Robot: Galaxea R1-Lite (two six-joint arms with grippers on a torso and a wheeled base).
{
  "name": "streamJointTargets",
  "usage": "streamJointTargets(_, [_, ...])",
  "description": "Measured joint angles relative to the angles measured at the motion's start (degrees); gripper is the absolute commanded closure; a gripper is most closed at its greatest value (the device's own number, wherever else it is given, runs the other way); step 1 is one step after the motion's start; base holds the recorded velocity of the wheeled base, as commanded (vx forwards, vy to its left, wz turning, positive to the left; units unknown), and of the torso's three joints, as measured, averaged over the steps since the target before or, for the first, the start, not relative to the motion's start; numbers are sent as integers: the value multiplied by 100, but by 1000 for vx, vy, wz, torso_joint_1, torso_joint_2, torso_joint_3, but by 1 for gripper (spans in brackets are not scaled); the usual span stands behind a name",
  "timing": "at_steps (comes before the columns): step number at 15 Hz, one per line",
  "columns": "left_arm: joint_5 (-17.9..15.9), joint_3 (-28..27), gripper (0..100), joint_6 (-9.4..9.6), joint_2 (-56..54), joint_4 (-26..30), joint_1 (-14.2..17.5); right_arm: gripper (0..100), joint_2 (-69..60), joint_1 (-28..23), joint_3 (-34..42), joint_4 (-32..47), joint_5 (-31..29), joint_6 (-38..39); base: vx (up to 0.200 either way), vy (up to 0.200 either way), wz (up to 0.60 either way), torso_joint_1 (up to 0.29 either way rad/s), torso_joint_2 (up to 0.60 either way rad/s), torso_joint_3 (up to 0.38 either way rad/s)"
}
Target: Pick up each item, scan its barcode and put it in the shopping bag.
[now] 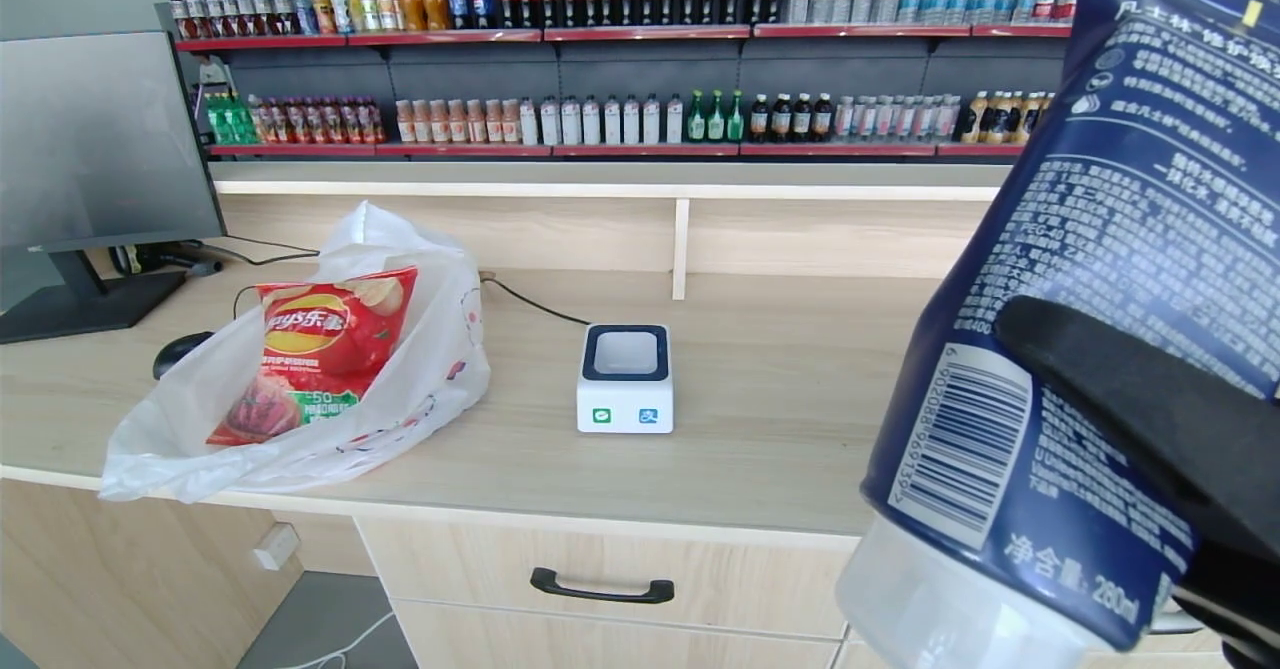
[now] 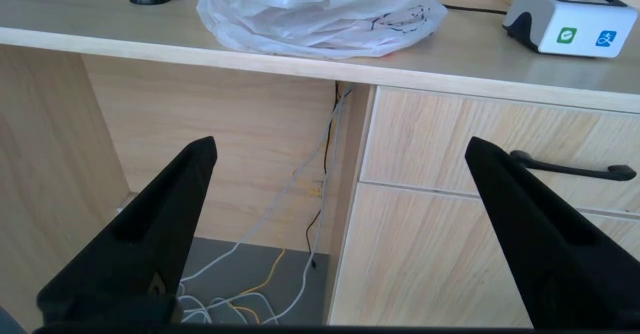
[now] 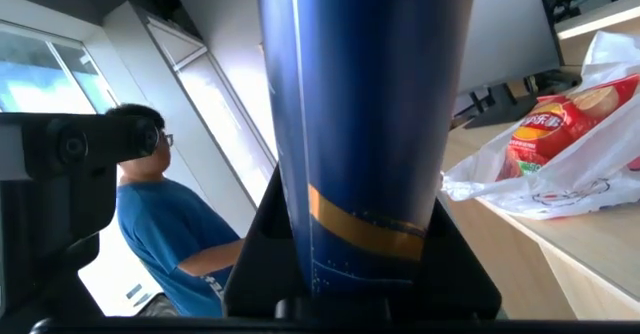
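My right gripper (image 1: 1150, 419) is shut on a dark blue lotion tube (image 1: 1090, 299), held up close at the right of the head view, cap down and barcode facing the camera. The right wrist view has the tube (image 3: 365, 114) clamped between my fingers. The white barcode scanner (image 1: 625, 379) sits in the middle of the counter. To its left lies the white shopping bag (image 1: 420, 389) with a red chip bag (image 1: 320, 349) inside. My left gripper (image 2: 340, 234) is held open a little above counter height, in front of the cabinet.
A monitor (image 1: 95, 149) and a black mouse (image 1: 180, 351) stand at the counter's left. A cable runs from the scanner to the back. Drawers with a black handle (image 1: 602, 589) sit under the counter. Shelves of bottles line the far wall.
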Motion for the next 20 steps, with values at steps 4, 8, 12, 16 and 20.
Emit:
streamJointTargets(4, [2,2,0,0,0,2,0,100,-4,-5,13,0,-2,2,0,0,0,0,0,0])
streamJointTargets(8, [2,2,0,0,0,2,0,100,-6,-5,33,0,-2,-33,0,0,0,0,0,0])
streamJointTargets(12, [2,0,0,0,0,2,0,100,5,-38,260,4,-2,-277,0,0,0,0,0,0])
streamJointTargets(16, [2,0,0,0,0,2,0,100,50,-55,653,0,-5,-980,0,0,0,0,0,0])
streamJointTargets(20, [2,2,0,0,0,2,0,100,68,-96,1436,6,-38,-2143,0,0,0,0,0,0])
